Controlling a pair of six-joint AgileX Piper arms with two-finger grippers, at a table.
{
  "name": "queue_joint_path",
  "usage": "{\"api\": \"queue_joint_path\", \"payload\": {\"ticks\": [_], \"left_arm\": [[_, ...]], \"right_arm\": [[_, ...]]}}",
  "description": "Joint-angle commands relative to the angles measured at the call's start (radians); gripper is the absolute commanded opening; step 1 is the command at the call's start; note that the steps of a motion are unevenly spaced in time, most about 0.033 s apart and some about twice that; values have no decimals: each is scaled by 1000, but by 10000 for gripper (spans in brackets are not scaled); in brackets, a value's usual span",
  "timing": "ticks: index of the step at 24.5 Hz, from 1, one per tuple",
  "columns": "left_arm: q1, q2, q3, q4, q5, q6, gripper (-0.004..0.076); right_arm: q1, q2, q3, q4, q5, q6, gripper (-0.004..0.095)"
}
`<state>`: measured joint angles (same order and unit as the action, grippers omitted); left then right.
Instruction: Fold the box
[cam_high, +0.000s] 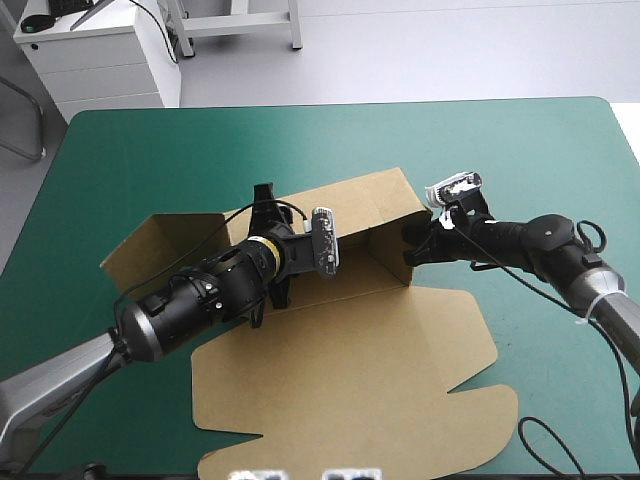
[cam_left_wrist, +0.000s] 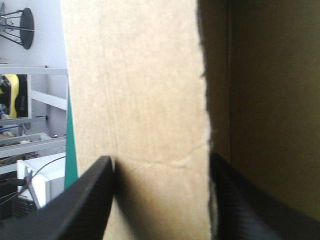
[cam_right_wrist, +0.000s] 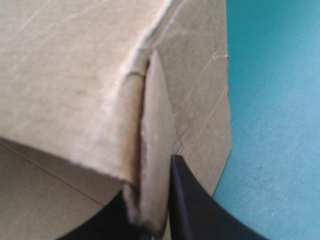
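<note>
Partly folded box (cam_high: 340, 380), walls raised.

We can read no lettering, label, brand, number or sign anywhere; the box (cam_high: 340, 390) shows us only bare brown board; the teal-green cover (cam_high: 200, 150) is plain too.

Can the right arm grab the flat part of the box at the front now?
Probably not yet. The right gripper is shut on the end wall of the box, so it would need to let go first. The flat part itself lies uncovered.
</note>
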<state>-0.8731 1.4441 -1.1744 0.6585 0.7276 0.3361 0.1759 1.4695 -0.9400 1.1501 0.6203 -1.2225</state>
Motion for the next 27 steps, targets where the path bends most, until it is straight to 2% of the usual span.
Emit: {"api": "queue_joint_path", "payload": {"ticks": [1, 10, 16, 19, 21, 24, 25, 26, 27], "left_arm": [[-11, -73, -13, -51, 7, -17, 462], [-19, -197, -13, -44, 11, 1, 461], [-142, -285, -13, -3, -22, 51, 434], [-222, -295, -13, 40, -56, 51, 330], [-297, -291, -19, 133, -58, 51, 20], [-315, -272, -69, 110, -17, 51, 19], [-304, -254, -124, 84, 69, 51, 19], [-283, -244, -154, 68, 108, 51, 19], [-219, -220, -234, 9, 193, 51, 19]], "right_arm": [[11, -27, -34, -12, 76, 1, -15], [11, -29, -34, -45, -12, 12, -15], [11, -29, -34, -45, -102, 58, -15], [11, -33, -34, -45, -106, 58, -15], [11, -48, -34, -45, -106, 58, -15], [11, -85, -34, -50, -106, 53, -15], [11, -103, -34, -64, -107, 53, -15], [11, -111, -34, -74, -112, 53, -15], [11, -125, -34, -105, -112, 60, -15]]}}
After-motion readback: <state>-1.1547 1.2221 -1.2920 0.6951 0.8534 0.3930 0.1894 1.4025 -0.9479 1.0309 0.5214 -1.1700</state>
